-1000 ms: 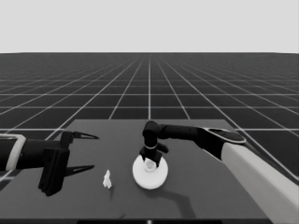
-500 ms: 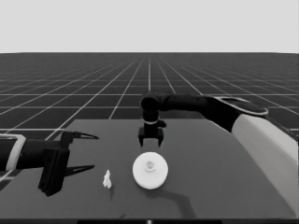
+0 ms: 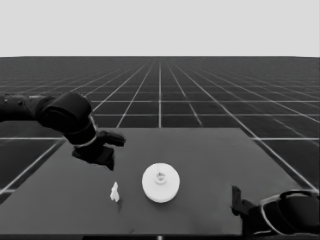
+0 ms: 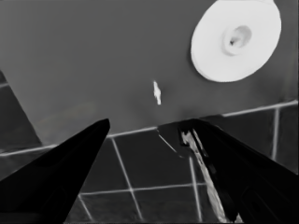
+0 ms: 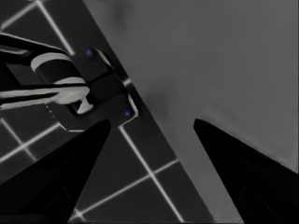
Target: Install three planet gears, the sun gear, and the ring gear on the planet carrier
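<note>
**Both arms off the parts, big disc sitting mid-table**

Closest to me in the head view, the right gripper is tucked down at the near right corner of the table. From its own wrist camera the two fingers are spread wide with nothing between them, just bare table and the floor grid past the edge, plus some dark machinery with pale bands and little blue lights off the table's side.

A bit further in, the thin white piece stands on the table near the front, left of centre. Just to its right, not touching it, is the larger round part, lying flat around the middle of the table with its centre hole facing up. I can't see any gears or the smaller round part anywhere, so I can't tell what's under it.

Farther back and to the left, the left gripper hangs above the table's left side. Its fingers are spread apart too, holding nothing, with the thin white piece and the big disc visible beyond them.
</note>
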Action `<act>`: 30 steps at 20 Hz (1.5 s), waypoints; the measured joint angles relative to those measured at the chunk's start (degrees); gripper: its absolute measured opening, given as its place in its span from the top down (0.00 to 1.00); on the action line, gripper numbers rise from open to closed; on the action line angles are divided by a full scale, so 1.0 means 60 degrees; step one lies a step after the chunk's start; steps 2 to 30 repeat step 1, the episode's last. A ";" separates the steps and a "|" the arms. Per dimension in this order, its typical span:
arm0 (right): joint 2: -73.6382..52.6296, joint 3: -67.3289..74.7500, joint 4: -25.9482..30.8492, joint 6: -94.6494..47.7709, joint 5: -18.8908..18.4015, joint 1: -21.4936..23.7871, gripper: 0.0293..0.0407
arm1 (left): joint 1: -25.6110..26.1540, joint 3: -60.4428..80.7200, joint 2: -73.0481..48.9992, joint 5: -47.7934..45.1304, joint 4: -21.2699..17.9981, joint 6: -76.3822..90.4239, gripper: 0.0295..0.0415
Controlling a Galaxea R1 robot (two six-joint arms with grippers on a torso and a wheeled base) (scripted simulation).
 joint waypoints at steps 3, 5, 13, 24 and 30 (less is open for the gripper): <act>-0.0447 0.0378 -0.0210 -0.0316 0.0114 -0.0176 0.19 | 0.0161 -0.0664 0.0007 -0.0135 -0.0563 -0.0339 0.23; -0.0447 0.0378 -0.0210 -0.0316 0.0114 -0.0176 0.19 | 0.0161 -0.0664 0.0007 -0.0135 -0.0563 -0.0339 0.23; -0.0447 0.0378 -0.0210 -0.0316 0.0114 -0.0176 0.19 | 0.0161 -0.0664 0.0007 -0.0135 -0.0563 -0.0339 0.23; -0.0447 0.0378 -0.0210 -0.0316 0.0114 -0.0176 0.19 | 0.0161 -0.0664 0.0007 -0.0135 -0.0563 -0.0339 0.23; -0.0447 0.0378 -0.0210 -0.0316 0.0114 -0.0176 0.19 | 0.0161 -0.0664 0.0007 -0.0135 -0.0563 -0.0339 0.23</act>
